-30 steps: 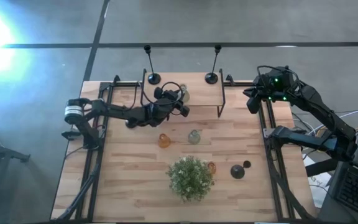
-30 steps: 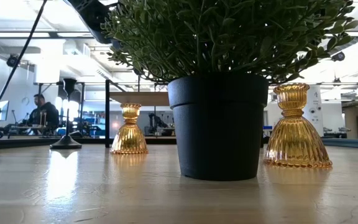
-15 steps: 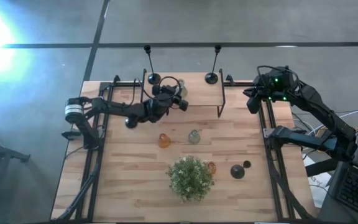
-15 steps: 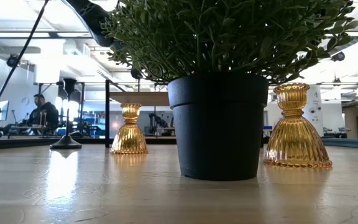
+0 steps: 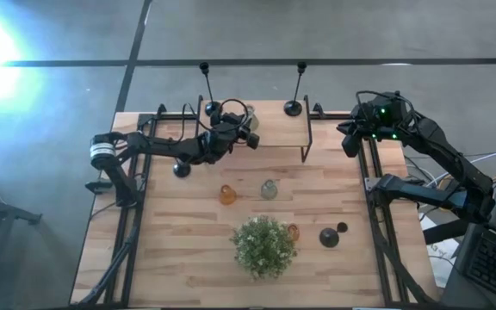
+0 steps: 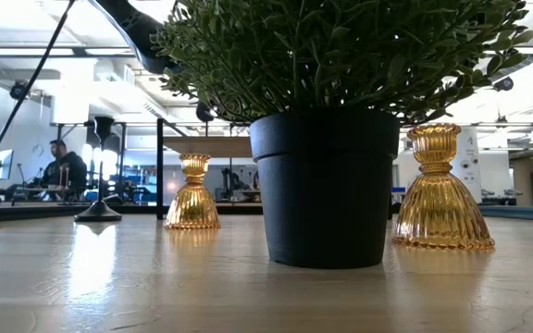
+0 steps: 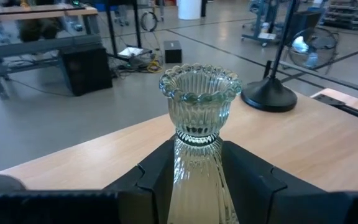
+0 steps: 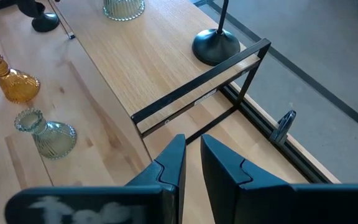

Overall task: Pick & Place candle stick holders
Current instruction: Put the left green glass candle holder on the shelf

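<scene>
1. The table [image 5: 188, 258] is pale wood with a plank grain (planks run across in the high view).
2. The plant [image 5: 264, 246] is bushy green, in a plain black pot [image 6: 325, 188].
3. Two glass candle stick holders are amber with vertical ribbing: one [image 6: 443, 189] beside the pot, one [image 6: 192, 192] farther back.
4. The holder [image 7: 199, 134] between the left gripper [image 7: 197, 180] fingers is pale green clear glass, ribbed, with a scalloped rim.
5. Another pale green ribbed holder [image 8: 47, 133] stands beside an amber one [image 8: 12, 79].
6. The tall holders [image 5: 293, 107] are black.
7. Both arms and the rack frame [image 8: 197, 84] are black.
</scene>
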`<state>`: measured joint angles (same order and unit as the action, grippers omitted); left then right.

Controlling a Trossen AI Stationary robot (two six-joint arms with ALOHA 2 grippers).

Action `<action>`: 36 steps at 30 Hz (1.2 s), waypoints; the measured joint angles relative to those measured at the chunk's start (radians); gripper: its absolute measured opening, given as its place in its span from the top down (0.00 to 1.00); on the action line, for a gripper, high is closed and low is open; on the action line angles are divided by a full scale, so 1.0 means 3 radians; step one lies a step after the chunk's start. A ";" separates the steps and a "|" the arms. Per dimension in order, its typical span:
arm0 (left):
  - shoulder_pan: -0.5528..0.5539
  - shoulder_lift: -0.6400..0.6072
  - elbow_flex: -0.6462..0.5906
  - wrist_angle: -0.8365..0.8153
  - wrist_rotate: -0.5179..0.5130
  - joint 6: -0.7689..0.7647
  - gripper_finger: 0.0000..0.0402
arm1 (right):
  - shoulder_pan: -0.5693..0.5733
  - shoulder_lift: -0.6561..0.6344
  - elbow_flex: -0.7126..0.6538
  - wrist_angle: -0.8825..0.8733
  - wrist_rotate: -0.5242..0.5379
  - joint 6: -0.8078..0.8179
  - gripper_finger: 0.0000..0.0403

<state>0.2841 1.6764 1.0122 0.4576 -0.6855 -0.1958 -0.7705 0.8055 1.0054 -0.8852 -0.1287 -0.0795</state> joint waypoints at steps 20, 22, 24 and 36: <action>0.0191 0.0000 0.0015 0.0066 0.0335 0.0097 0.66 | -0.0001 0.0001 0.0000 0.0001 0.0000 -0.0001 0.89; 0.0208 0.0000 0.0027 0.0071 0.0338 0.0117 0.66 | -0.0001 0.0000 0.0000 0.0001 0.0000 -0.0001 0.89; 0.0232 0.0000 0.0029 0.0075 0.0384 0.0120 0.66 | 0.0000 0.0001 0.0001 0.0001 0.0000 -0.0001 0.89; 0.0336 0.0000 0.0031 0.0099 0.0613 0.0119 0.66 | 0.0000 0.0001 0.0000 0.0003 0.0000 -0.0001 0.89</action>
<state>0.3851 1.6764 1.0214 0.4873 -0.5016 -0.1600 -0.7704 0.8058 1.0054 -0.8845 -0.1287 -0.0799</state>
